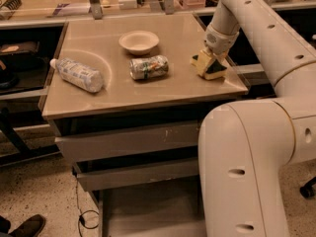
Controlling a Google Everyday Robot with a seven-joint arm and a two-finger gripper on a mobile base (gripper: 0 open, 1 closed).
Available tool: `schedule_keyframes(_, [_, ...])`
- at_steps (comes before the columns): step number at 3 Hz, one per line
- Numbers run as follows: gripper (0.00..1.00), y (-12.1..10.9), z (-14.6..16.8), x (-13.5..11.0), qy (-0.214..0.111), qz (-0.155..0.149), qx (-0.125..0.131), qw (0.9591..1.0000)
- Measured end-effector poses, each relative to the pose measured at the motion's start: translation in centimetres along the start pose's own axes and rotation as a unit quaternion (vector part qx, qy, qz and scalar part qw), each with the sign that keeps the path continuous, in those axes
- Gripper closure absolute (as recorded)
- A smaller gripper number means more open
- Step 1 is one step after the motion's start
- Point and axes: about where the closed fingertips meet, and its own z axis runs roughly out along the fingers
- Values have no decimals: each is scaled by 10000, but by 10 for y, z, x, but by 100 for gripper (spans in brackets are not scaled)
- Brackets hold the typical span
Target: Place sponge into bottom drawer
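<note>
— Where is the sponge [201, 65] lying?
— It is sitting tilted near the right edge of the cabinet top [148, 95], yellow foam facing left, dark green layer turned right.
— And the gripper [213, 58]?
— It is reaching down from above and touching the sponge. Whether it is actually clamping it, I cannot tell.
— What is lying nearby?
— A crushed can [149, 67] is lying to the left, a bowl [138, 41] is sitting behind the can, and a plastic bottle [78, 74] is resting well apart, further left.
— The bottom drawer [148, 206]?
— It is standing pulled out beneath the middle drawer [138, 174], its right part hiding behind the robot's body [247, 172].
</note>
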Motion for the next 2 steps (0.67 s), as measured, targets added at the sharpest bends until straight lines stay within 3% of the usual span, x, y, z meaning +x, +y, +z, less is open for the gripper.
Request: schedule_keyframes(2, [100, 0, -2, 0, -21, 0, 4, 10000])
